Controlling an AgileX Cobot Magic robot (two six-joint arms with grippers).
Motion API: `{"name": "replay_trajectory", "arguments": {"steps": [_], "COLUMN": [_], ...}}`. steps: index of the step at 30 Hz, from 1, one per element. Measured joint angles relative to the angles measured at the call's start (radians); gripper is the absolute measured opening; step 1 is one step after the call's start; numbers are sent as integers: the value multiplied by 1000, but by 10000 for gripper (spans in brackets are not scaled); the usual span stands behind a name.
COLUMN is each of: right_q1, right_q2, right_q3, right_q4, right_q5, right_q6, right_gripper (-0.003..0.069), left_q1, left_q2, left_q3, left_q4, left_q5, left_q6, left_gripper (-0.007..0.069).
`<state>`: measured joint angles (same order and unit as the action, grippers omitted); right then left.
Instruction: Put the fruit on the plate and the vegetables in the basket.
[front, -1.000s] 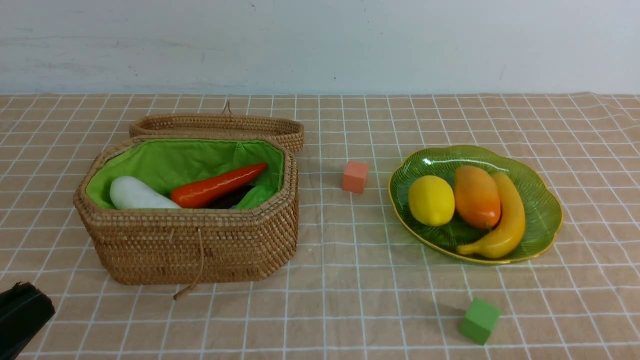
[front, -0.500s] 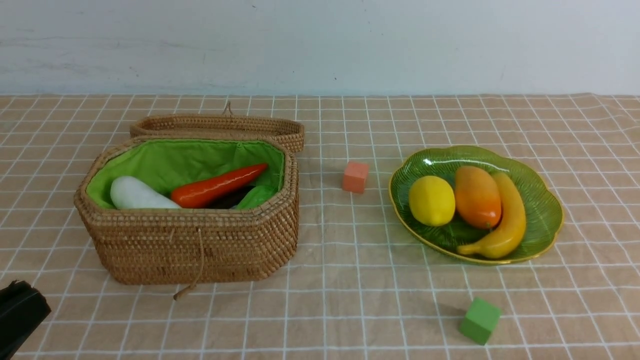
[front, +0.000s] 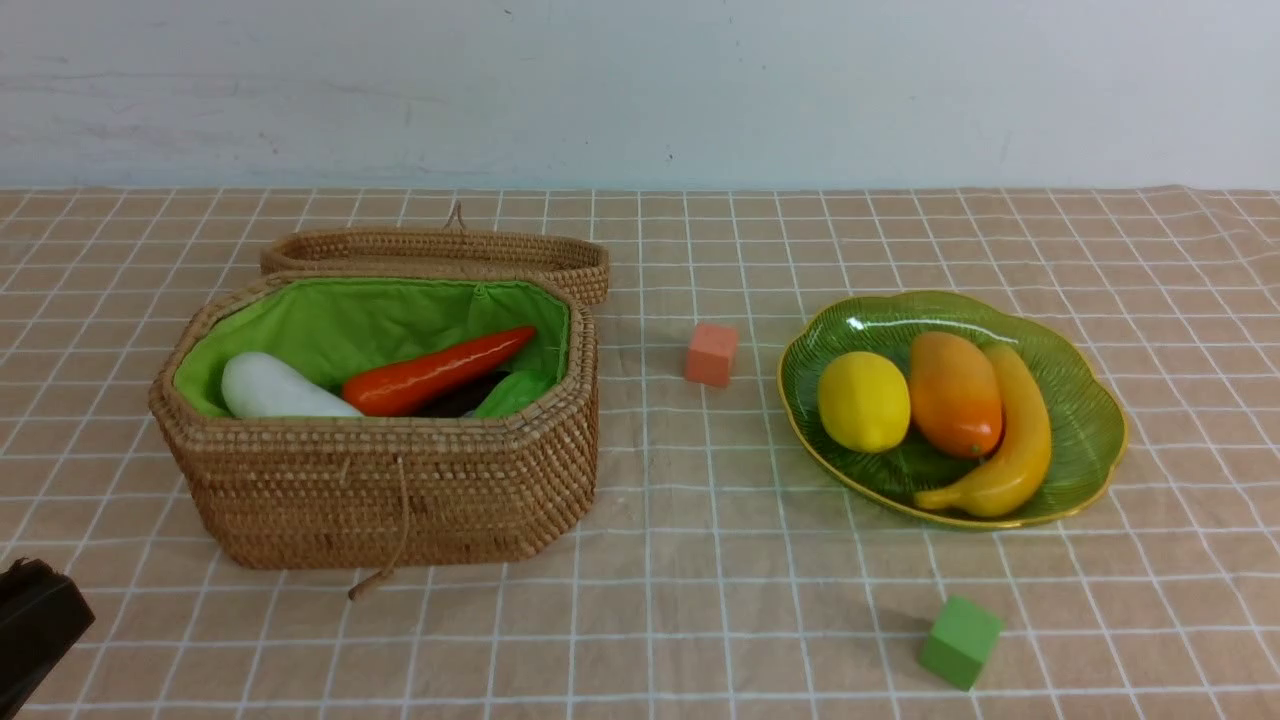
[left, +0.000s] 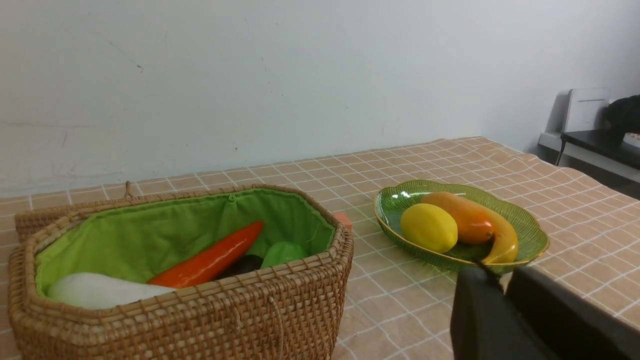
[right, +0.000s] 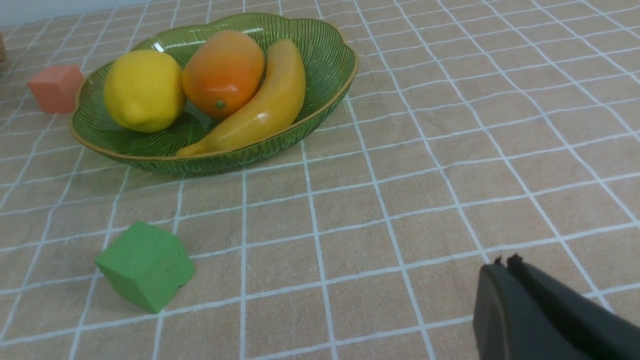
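The wicker basket (front: 390, 490) stands at the left with its lid (front: 440, 250) folded back. In it lie a white radish (front: 275, 390), an orange-red carrot (front: 440, 372), a light-green gourd (front: 515, 392) and a dark eggplant (front: 455, 403), mostly hidden. The green plate (front: 1090, 420) at the right holds a lemon (front: 863, 400), a mango (front: 955, 393) and a banana (front: 1015, 440). My left gripper (left: 502, 274) hovers near the basket's front corner, its fingertips a narrow gap apart and empty; only its black tip (front: 35, 620) shows in front. My right gripper (right: 505, 262) is shut and empty, low over the cloth.
A small orange-pink cube (front: 710, 353) sits between basket and plate. A green cube (front: 960, 642) lies near the front edge, below the plate. A checked tan cloth (front: 700, 560) covers the table, and a pale wall stands behind it.
The black tip of my left arm is still at the lower-left corner of the front view. Basket, plate and cubes have not moved.
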<state>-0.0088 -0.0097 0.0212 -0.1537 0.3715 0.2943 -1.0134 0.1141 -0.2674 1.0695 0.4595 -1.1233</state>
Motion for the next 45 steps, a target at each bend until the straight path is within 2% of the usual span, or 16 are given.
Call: {"name": "replay_trajectory", "arguments": {"steps": [12,16,18,20,22,23,24,27,28,29,33,36,39,45], "right_q1": [0,0,0,0,0,0,0,0,0,0,0,0,0,0], "right_q2": [0,0,0,0,0,0,0,0,0,0,0,0,0,0], "right_q3": [0,-1,-1,-1,-1,-1,-1,-1,-1,-1,-1,-1,-1,-1], "right_q4": [0,3,3,3,3,3,3,3,3,3,3,3,3,3], "right_q5": [0,0,1,1,1,1,2,2,2,3,3,3,3,3], "right_q6": [0,0,0,0,0,0,0,0,0,0,0,0,0,0], "right_gripper": [-9,-7,-7,-7,-7,-7,-7,-3,-3,-3,-1,1,5,6], "left_q1": [25,182,292,353,504,542,642,800,809,879,952,963,967,967], "left_q2": [0,-1,-2,-5,-18,-27,-46,-105,-108,-123,-123,-123,-123,-123], "left_q3": [0,0,0,0,0,1,9,53,63,119,252,288,298,299], "left_q4": [-9,-117,-208,-282,-494,-555,-716,-960,-987,-1078,-1128,-1123,-1095,-1091], "left_q5": [27,-77,-159,-193,-212,-213,-221,-286,-293,-353,-419,-318,-113,-76], "left_q6": [0,28,124,213,402,475,628,885,914,1006,1016,963,879,817], "left_gripper": [88,68,42,25,-3,-11,-13,-13,-13,-13,-13,-13,-13,-13]}}
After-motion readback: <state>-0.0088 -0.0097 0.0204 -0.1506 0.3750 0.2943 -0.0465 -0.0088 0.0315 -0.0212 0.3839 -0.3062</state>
